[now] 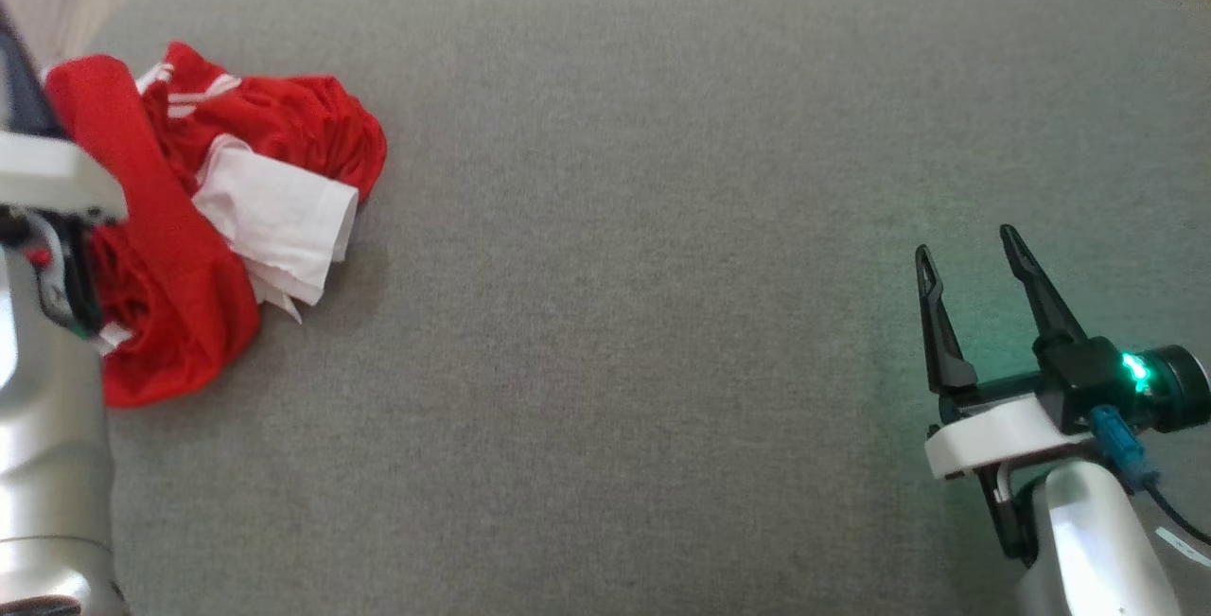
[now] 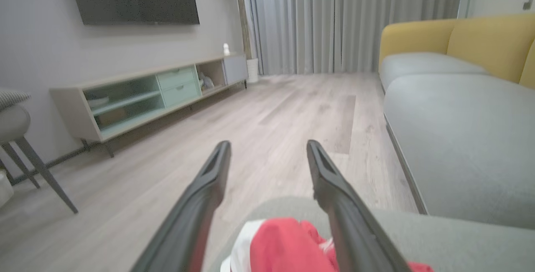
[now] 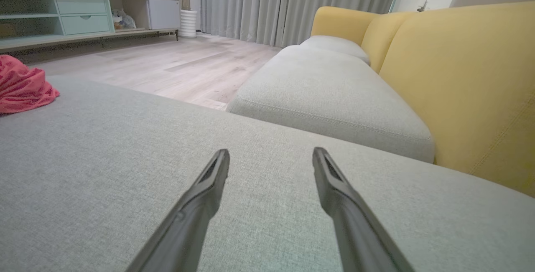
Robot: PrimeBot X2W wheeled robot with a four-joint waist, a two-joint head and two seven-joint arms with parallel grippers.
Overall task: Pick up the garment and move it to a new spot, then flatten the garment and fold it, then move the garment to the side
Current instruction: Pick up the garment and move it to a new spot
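One crumpled red-and-white garment [image 1: 236, 209] lies in a heap on a wide grey cushion [image 1: 615, 332], near the cushion's left edge and its far left corner. The left arm [image 1: 47, 465] covers the heap's left side in the head view. In the left wrist view the left pincer [image 2: 267, 148] has its two dark fingers spread apart, with nothing between the tips. The red cloth shows low between the fingers and beneath them; I cannot tell whether it touches them. Beyond the tips are a wood floor [image 2: 271, 109] and a long low cabinet [image 2: 138, 96] against the wall. The right pincer [image 1: 965, 247] is at the lower right of the head view, well apart from the garment, released and empty over bare cushion. In the right wrist view a yellow backrest [image 3: 459, 75] rises at the right.
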